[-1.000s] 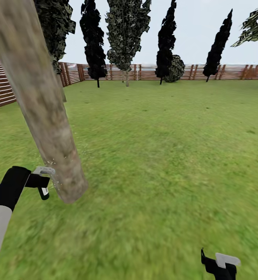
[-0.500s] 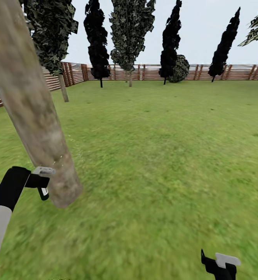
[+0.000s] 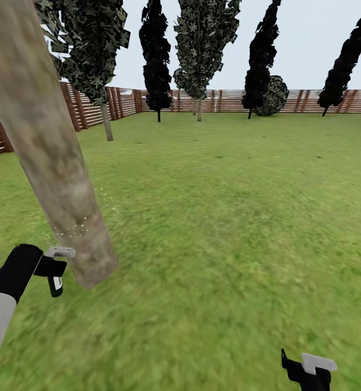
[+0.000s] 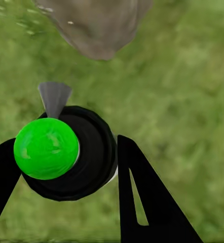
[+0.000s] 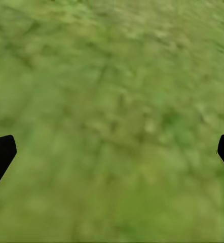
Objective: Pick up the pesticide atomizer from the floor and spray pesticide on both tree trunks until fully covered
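**Inspector:** Report the scene, largest item first.

**Operator:** The garden lawn [image 3: 235,217] runs out from me to a brown slatted fence [image 3: 229,101] at twelve o'clock. Dark conifers [image 3: 262,54] stand along that fence. The nearest tree trunk [image 3: 44,141], mottled beige and grey-brown, leans across the head view at ten o'clock, its base meeting the grass just beside my left arm. Small pale specks sit on its lower bark and in the air just beside it.

**Inspector:** Left hand?

**Operator:** My left gripper [image 4: 66,157] is clamped on the pesticide atomizer [image 4: 66,152], one black finger [image 4: 137,192] on each side of its round black body. Its green cap [image 4: 46,148] faces the wrist camera, and the grey nozzle [image 4: 54,97] points toward the trunk base [image 4: 99,25], near it but apart. In the head view that gripper [image 3: 55,266] sits at eight o'clock, just beside the trunk.

**Inspector:** Right hand?

**Operator:** My right gripper [image 5: 112,152] hangs at five o'clock over bare grass [image 5: 112,101], fingers spread wide, holding nothing.
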